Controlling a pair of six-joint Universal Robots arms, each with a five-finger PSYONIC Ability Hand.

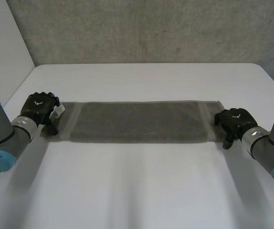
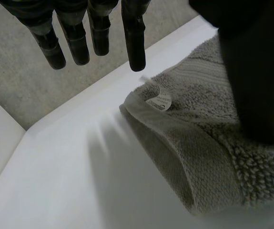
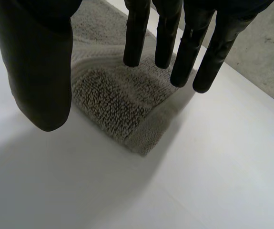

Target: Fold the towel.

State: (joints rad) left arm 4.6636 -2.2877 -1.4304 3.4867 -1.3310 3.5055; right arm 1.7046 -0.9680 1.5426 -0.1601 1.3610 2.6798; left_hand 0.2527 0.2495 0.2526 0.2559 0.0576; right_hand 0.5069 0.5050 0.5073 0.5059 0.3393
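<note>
A long grey towel [image 1: 137, 121] lies flat on the white table [image 1: 141, 191]. It sits in the middle of the table, and its long sides run the same way as the table's far edge. It reaches across a bit over half of the table's width.

The left hand [image 1: 39, 109] is at the towel's left short end. A small white tag [image 1: 59, 111] sticks out of the towel right beside this hand. In the left wrist view the fingers [image 2: 134, 38] are straight and spread apart, up over the bare table just past the towel's corner. The thumb [image 2: 256, 71] is over the towel [image 2: 213, 143]. The hand has nothing in its hold. The tag [image 2: 158, 101] lies on the towel's end, and that end looks a bit rumpled there.

The right hand [image 1: 234, 121] is at the towel's right short end. In the right wrist view its fingers [image 3: 137, 38] are straight and hang over the towel's end [image 3: 113, 95]. The thumb [image 3: 39, 71] is well away from them. This hand holds nothing too.

A grey wall [image 1: 141, 28] stands behind the table's far edge.
</note>
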